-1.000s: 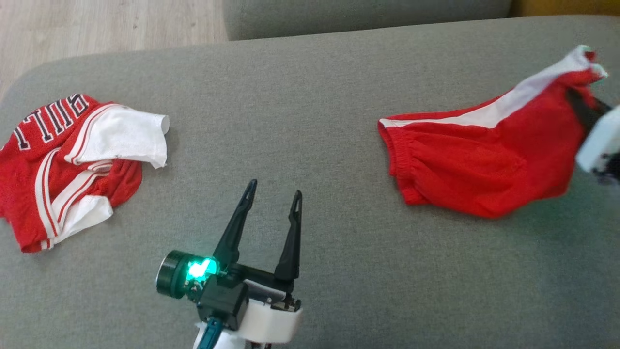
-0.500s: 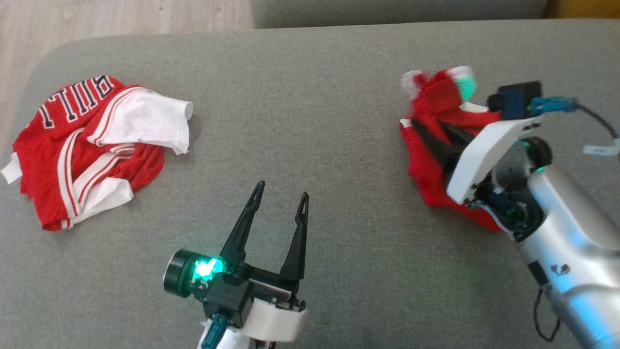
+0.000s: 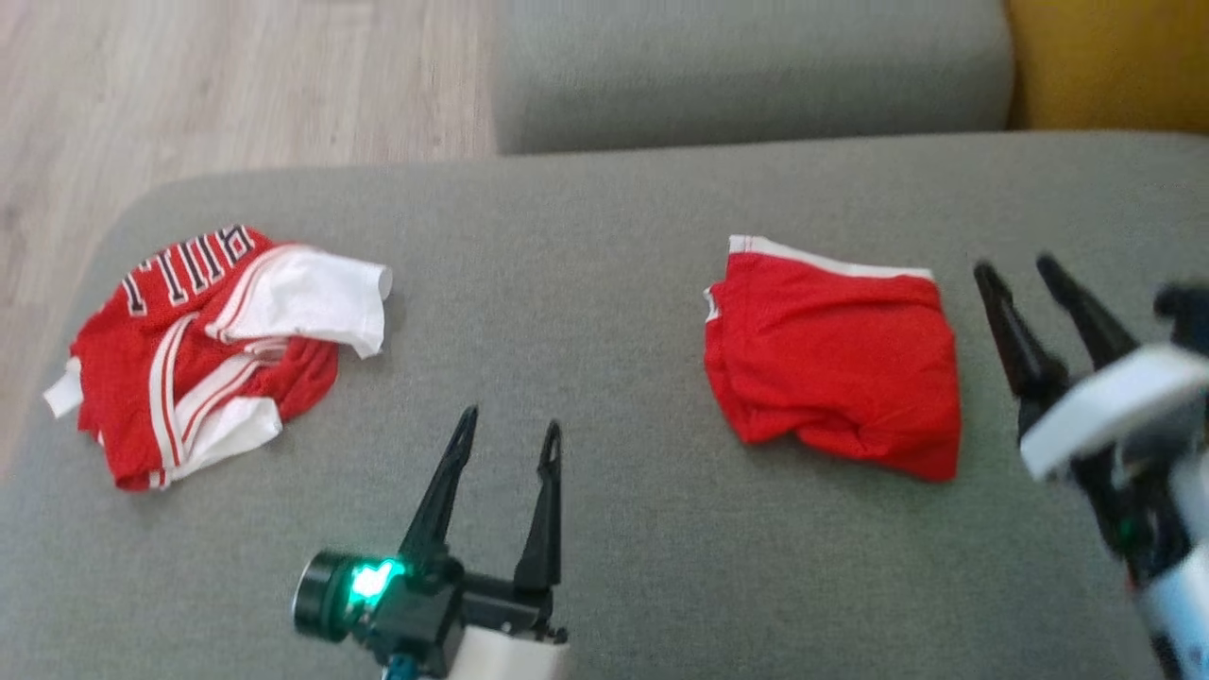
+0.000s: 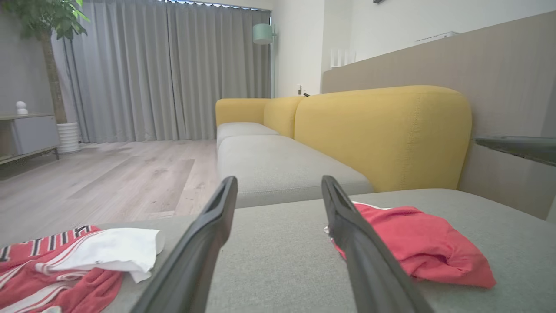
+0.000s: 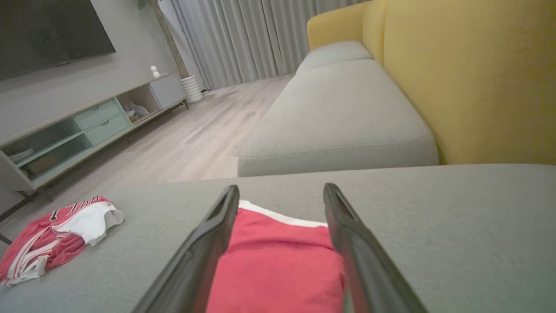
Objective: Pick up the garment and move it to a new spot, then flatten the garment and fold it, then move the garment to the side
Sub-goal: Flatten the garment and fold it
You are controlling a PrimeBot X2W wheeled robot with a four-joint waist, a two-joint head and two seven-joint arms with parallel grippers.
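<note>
Lying folded on the grey sofa cushion (image 3: 604, 283), the red garment (image 3: 831, 368) sits free just beside the parted, empty right fingers (image 3: 1009, 326); the left fingers (image 3: 444, 477) hover open, between it and a crumpled jersey (image 3: 198, 349).

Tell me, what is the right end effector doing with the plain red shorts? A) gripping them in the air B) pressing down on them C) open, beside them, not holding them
C: the right end effector is open beside the red shorts, which lie folded on the grey cushion.
</note>
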